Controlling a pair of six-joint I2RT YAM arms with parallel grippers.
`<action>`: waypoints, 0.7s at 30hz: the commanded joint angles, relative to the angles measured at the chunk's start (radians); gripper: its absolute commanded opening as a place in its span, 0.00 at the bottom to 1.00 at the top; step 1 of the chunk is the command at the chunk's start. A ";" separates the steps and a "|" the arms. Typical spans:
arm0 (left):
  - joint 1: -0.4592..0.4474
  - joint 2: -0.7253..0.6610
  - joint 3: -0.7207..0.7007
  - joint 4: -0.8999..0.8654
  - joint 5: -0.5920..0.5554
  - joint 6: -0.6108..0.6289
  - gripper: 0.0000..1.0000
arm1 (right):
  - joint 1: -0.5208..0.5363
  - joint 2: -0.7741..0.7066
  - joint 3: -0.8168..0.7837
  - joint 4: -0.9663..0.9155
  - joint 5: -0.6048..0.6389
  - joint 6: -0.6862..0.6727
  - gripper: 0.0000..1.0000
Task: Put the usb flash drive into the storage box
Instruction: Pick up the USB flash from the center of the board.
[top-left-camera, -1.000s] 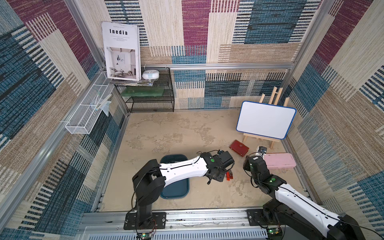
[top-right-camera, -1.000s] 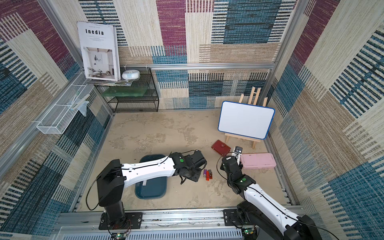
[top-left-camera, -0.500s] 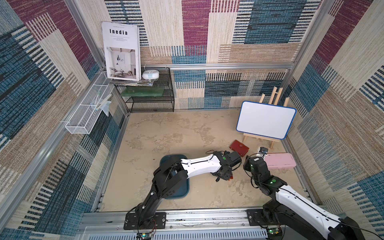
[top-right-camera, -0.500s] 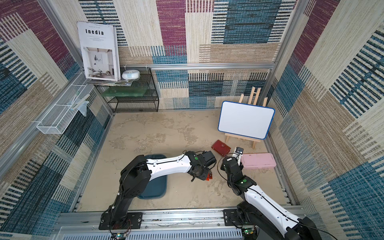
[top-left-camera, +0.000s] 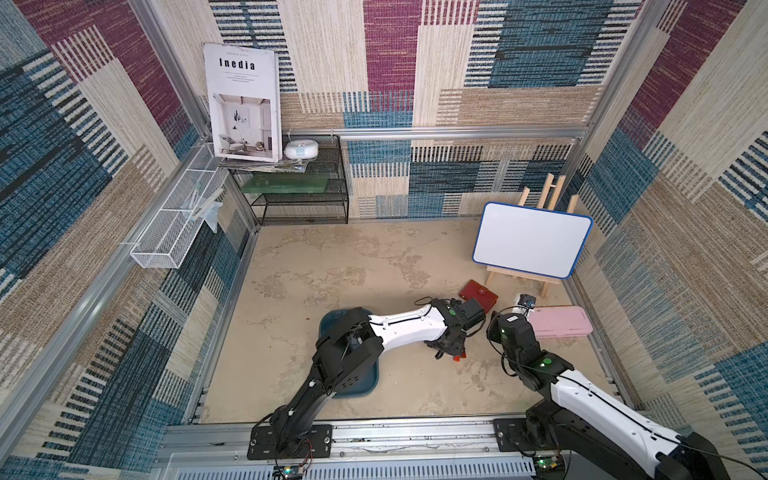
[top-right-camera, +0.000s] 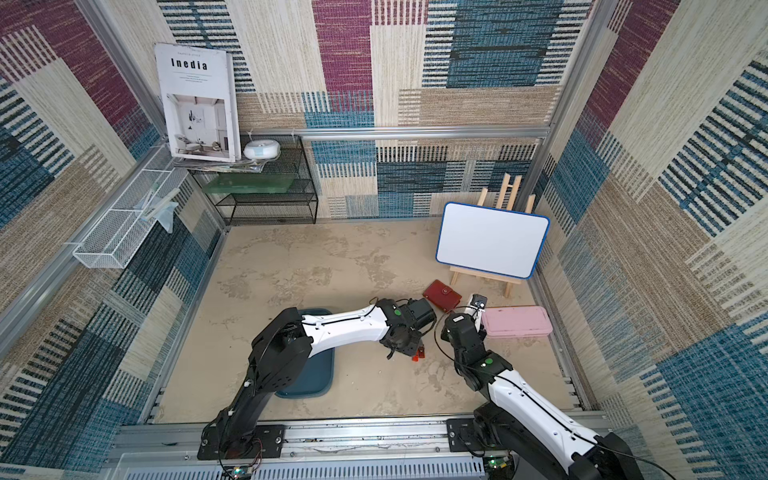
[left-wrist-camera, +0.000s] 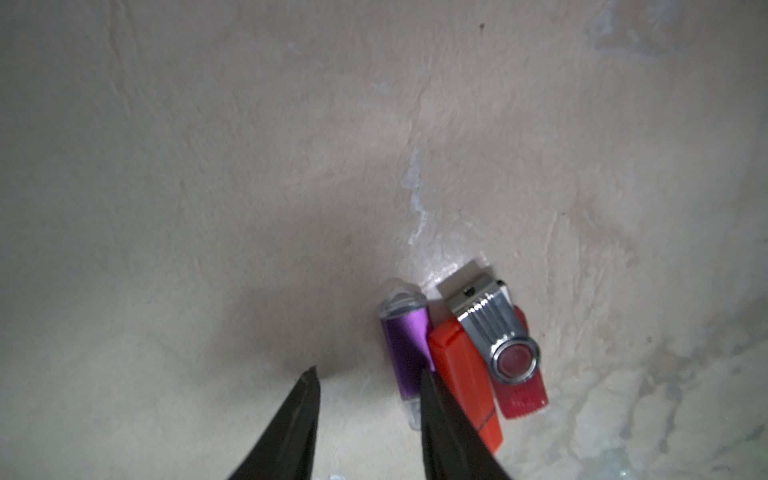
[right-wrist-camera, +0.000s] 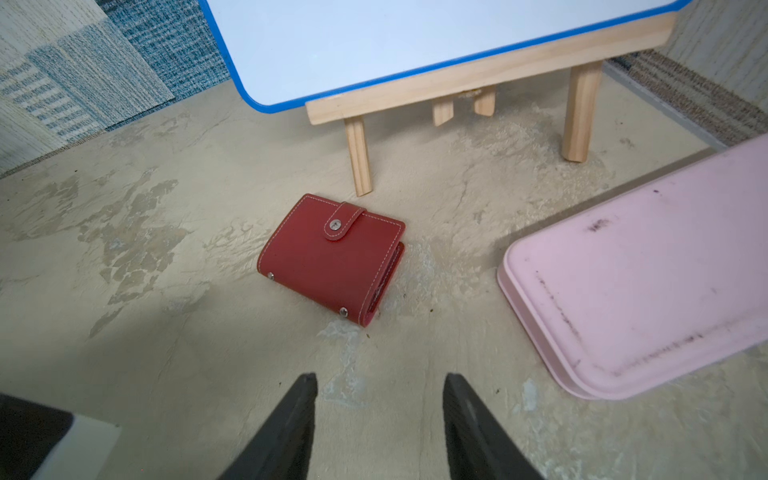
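Three usb flash drives lie side by side on the floor: a purple one (left-wrist-camera: 405, 349), an orange one (left-wrist-camera: 461, 386) and a red one with a metal swivel cap (left-wrist-camera: 509, 345). In both top views they show as a small red patch (top-left-camera: 458, 357) (top-right-camera: 419, 353). My left gripper (left-wrist-camera: 370, 372) hovers open just beside them, one finger (left-wrist-camera: 440, 415) overlapping the purple drive's edge, with the drive's lower end partly between the jaws. The storage box (top-left-camera: 332, 322) (top-right-camera: 320, 374) is a dark teal tray, partly hidden under the left arm. My right gripper (right-wrist-camera: 381, 376) stands open above bare floor.
A red wallet (right-wrist-camera: 332, 257) (top-left-camera: 478, 294) and a flat pink case (right-wrist-camera: 648, 270) (top-left-camera: 561, 322) lie ahead of the right gripper. A whiteboard on a wooden easel (top-left-camera: 532, 239) stands behind them. A black wire shelf (top-left-camera: 299, 195) and a white wire basket (top-left-camera: 174, 232) sit at the back left.
The left arm's elbow has swung forward over the tray and its gripper has shifted slightly towards the drives. The right gripper's jaws have widened a little.
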 joint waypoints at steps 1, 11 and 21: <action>0.000 0.008 0.006 -0.020 -0.010 0.006 0.44 | 0.001 0.003 0.000 0.023 0.011 0.003 0.54; -0.010 0.029 0.016 -0.021 -0.004 -0.001 0.46 | 0.001 0.010 0.000 0.027 0.007 0.004 0.55; -0.018 0.054 0.031 -0.055 -0.033 0.009 0.45 | 0.000 0.012 -0.001 0.029 0.007 0.004 0.55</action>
